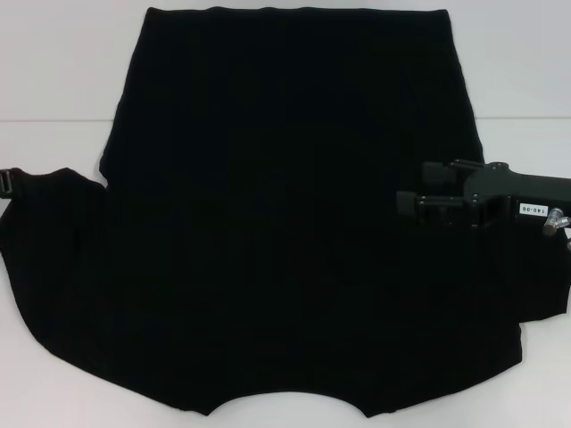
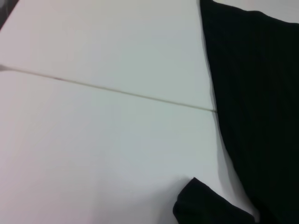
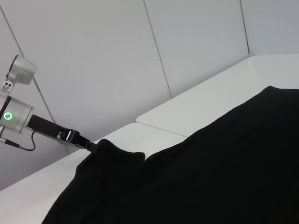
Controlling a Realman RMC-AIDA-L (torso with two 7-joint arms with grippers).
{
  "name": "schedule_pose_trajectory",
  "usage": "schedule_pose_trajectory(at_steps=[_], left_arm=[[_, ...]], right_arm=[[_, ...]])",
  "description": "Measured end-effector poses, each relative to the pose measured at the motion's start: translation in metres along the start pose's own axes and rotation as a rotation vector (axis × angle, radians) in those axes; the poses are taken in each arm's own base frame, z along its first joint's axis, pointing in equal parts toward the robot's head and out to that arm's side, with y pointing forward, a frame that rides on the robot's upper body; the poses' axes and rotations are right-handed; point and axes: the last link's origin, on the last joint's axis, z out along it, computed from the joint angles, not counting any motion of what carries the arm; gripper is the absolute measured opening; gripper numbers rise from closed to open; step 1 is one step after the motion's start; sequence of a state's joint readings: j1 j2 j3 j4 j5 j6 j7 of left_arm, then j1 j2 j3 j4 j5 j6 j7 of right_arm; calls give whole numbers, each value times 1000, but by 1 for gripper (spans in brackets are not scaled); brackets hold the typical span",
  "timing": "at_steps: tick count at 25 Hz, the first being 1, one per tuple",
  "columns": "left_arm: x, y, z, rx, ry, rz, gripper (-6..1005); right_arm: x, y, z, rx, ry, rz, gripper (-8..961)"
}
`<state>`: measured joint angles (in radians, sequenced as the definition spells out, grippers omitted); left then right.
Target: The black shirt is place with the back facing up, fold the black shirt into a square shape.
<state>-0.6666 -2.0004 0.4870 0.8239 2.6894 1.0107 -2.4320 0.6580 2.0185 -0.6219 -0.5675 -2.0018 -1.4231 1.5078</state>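
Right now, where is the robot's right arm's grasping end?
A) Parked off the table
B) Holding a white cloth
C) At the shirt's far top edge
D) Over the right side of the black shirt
D: in the head view the right gripper sits over the right side of the black shirt, pointing inward.

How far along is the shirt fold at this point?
Early. The black shirt lies spread across the white table, plain side up, with no fold visible. In hand: the left gripper is at the left sleeve's edge, and the right gripper hovers over the shirt's right side, fingers apart. Every fold into a square is left.
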Motion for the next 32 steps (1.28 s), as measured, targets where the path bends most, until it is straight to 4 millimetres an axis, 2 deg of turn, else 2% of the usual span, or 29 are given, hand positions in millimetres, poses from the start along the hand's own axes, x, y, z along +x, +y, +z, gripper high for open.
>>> schedule_pose_trajectory(at_steps=[8, 11, 15, 16, 17, 18, 24, 29, 32], left_arm=[[1, 1, 0, -1, 4, 7, 52], [1, 8, -1, -49, 0, 2, 56], [6, 31, -8, -222, 26, 22, 62], [6, 31, -8, -222, 26, 22, 64], [8, 38, -11, -265, 38, 33, 65], [9, 53, -12, -333, 52, 59, 67], [-1, 94, -6, -466, 53, 134, 76], [-9, 116, -5, -558, 45, 193, 83], [-14, 124, -7, -615, 41, 217, 211]], right_arm=[[0, 0, 1, 0, 0, 1, 915], [0, 0, 1, 1, 0, 1, 915], [0, 0, 0, 0, 1, 0, 916], [0, 0, 0, -1, 1, -1, 916], [0, 0, 0, -2, 1, -1, 916], [0, 0, 0, -2, 1, 0, 916], [0, 0, -1, -4, 1, 8, 915], [0, -1, -3, -2, 2, 9, 915], [-2, -3, -5, 10, -7, 11, 916]])
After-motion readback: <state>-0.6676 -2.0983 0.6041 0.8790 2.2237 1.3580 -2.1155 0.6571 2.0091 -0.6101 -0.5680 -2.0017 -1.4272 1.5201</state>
